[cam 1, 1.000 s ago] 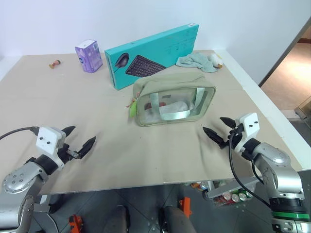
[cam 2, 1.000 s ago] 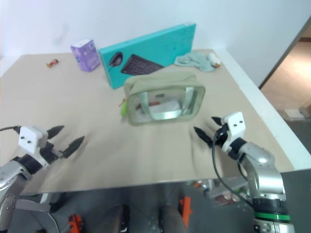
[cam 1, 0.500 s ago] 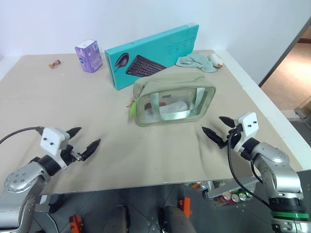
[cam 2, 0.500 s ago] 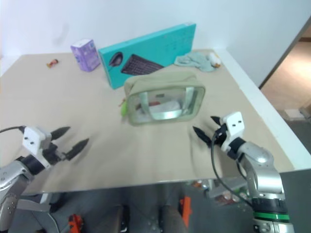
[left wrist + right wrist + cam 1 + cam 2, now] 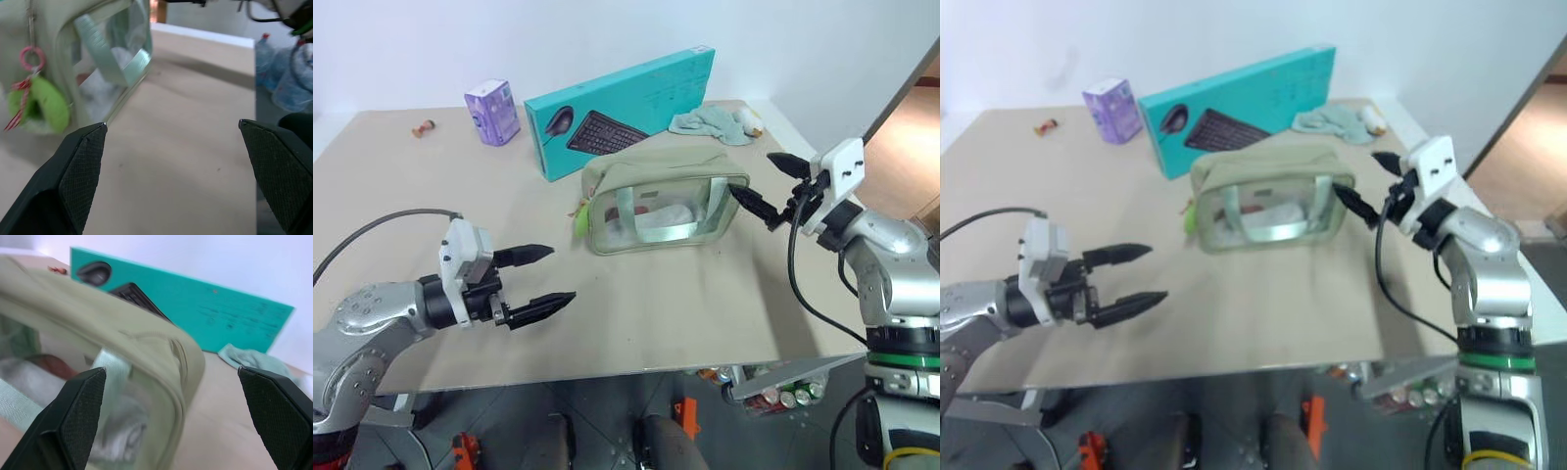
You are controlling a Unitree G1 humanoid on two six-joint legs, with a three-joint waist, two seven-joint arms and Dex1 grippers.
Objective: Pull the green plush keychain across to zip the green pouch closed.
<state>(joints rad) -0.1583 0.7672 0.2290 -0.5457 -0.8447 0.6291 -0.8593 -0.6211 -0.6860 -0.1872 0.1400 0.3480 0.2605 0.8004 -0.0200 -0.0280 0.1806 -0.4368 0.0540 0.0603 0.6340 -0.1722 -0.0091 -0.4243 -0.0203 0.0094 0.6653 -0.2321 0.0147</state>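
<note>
Both grippers have open, empty jaws: the left gripper (image 5: 540, 277) hovers near-left of the pouch (image 5: 664, 201), the right gripper (image 5: 765, 185) just beside its right end.

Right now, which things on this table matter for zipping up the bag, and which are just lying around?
For the job:
boxy olive-green fabric pouch
fuzzy lime-green plush keychain

Lying about:
long teal keyboard box
small purple carton
crumpled mint-green cloth
tiny red-and-tan object

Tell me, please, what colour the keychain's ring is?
Pink ring; clearest in the left wrist view.
</note>
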